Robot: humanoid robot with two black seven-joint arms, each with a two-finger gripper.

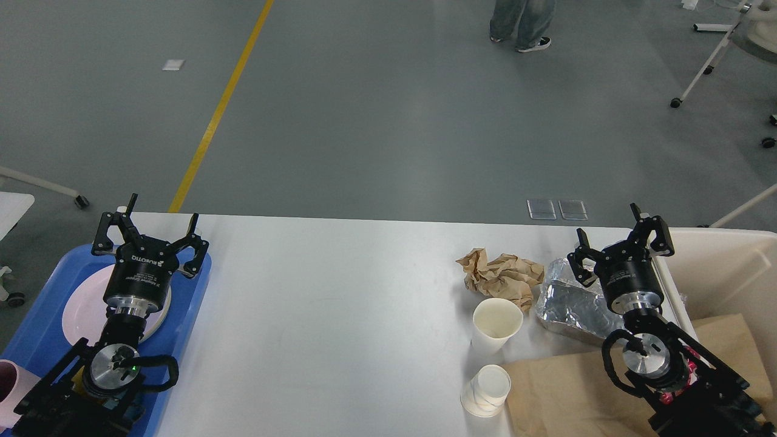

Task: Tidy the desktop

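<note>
The white desktop (pixel 340 303) spans the view. On its right lie crumpled brown paper (pixel 502 275), a crumpled foil wrapper (pixel 570 306), an upright white paper cup (pixel 496 325), a standing stack of paper cups (pixel 487 391) and a flat brown paper bag (pixel 564 394). My left gripper (pixel 162 209) is open and empty above the far end of the blue tray (pixel 188 321), over a pink plate (pixel 85 306). My right gripper (pixel 607 229) is open and empty, just right of the foil.
A beige bin (pixel 728 267) with brown paper inside stands at the right edge. A pink cup (pixel 12 388) sits at the tray's near left. A person's legs (pixel 522 24) stand on the floor far behind.
</note>
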